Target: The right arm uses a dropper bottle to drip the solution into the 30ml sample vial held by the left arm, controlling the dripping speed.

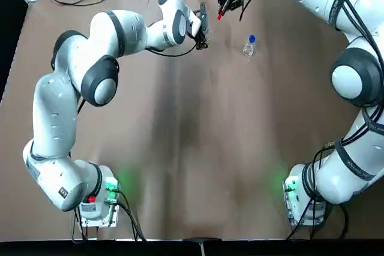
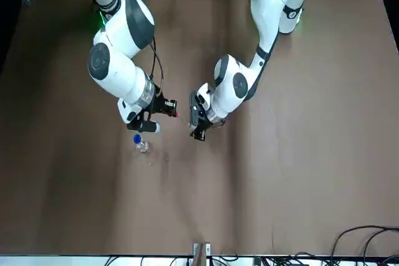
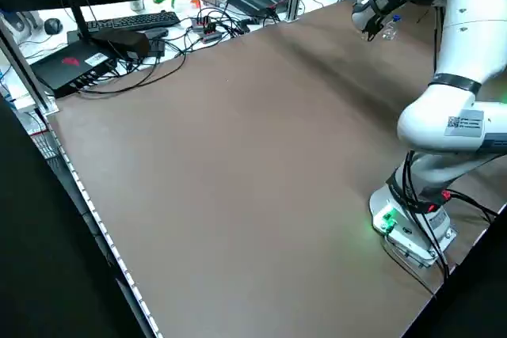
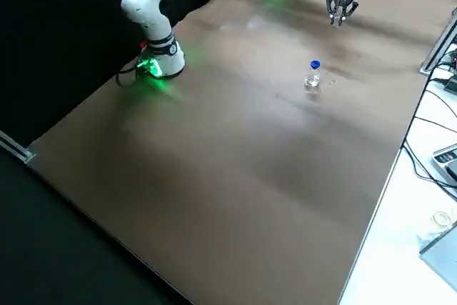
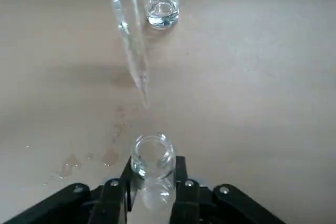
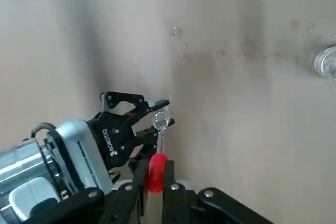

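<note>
Red rubber, the dropper's bulb point(image 6: 157, 173), sits clamped between the two fingers of the right gripper point(image 6: 156, 167), over the bench's point(image 1: 198, 148) far part. Its clear glass stem point(image 5: 131, 38) points down to a tip near the mouth of the sample vial point(image 5: 153, 156), which the left gripper point(image 5: 153, 165) holds pinched beside it. The dropper bottle point(image 5: 160, 2) stands upright nearby, towards the bench's right edge, with a blue collar and clear solution point(image 5: 162, 20) low inside. Small wet spots point(image 5: 110, 157) dot the bench.
</note>
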You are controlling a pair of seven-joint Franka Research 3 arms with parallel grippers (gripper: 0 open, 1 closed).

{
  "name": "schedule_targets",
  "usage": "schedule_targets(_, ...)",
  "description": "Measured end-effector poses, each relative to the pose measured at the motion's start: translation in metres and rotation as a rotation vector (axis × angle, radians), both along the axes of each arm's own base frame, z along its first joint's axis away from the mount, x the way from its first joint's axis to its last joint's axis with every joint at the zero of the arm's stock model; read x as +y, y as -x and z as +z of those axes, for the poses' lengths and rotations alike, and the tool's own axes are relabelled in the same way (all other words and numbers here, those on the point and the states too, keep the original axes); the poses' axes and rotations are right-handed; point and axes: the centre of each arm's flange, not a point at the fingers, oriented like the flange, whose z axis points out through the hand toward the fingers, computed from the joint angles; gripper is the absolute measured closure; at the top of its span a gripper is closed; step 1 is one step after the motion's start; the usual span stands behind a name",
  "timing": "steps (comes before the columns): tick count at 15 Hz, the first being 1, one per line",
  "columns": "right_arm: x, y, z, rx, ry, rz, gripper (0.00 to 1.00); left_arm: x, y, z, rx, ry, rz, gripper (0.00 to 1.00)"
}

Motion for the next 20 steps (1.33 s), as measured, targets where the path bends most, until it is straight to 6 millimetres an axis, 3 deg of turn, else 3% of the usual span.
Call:
schedule_targets(8, 0.014, -0.001, -0.015, -0.017, -0.006, 0.002, 0.84, 0.0, 0.0, 0.0, 0.0, 0.0, 0.001, 0.68)
schedule_targets(20, 0.016, -0.002, -0.033, 0.007, 0.005, 0.005, 0.84, 0.0, 0.0, -0.001, 0.004, 0.0, 0.005, 0.68)
